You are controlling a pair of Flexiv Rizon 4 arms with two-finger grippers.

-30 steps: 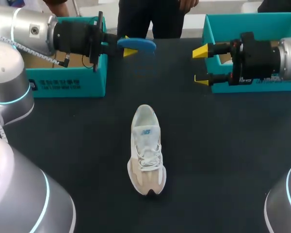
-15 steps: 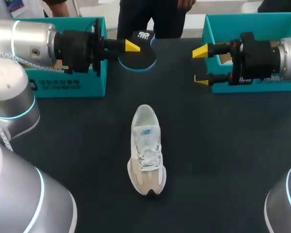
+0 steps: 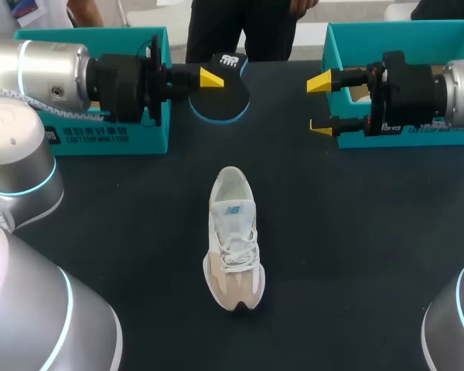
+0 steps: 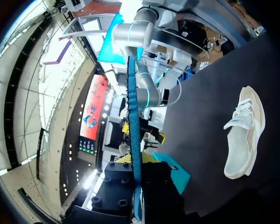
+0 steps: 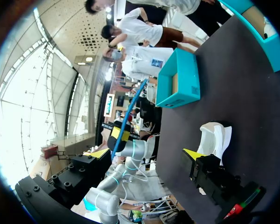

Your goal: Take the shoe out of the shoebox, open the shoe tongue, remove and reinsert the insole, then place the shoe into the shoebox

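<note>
White shoe (image 3: pixel 233 239) lies in the middle of the dark surface (image 3: pixel 356 232). Left fingers (image 3: pixel 210 76) pinch the black and blue insole (image 3: pixel 221 102) beside the left teal box (image 3: pixel 108 141). Right fingers (image 3: pixel 319 81) are spread apart, holding nothing, by the right teal box (image 3: pixel 402 35).

The shoe (image 3: pixel 233 238) is white with white laces, beige panels toward the toe and a pale blue logo on the tongue, set against a plain black tabletop (image 3: pixel 356 232). The insole (image 3: pixel 220 99) has a black face with a small white mark and a bright blue rim, though edge-on in the left wrist view it looks perhaps teal-blue throughout. The left shoebox (image 3: pixel 108 137) and right shoebox (image 3: pixel 402 35) are teal with cardboard brown showing inside, and the left end effector (image 3: pixel 209 79) and right end effector (image 3: pixel 320 104) are black with yellow tips.
</note>
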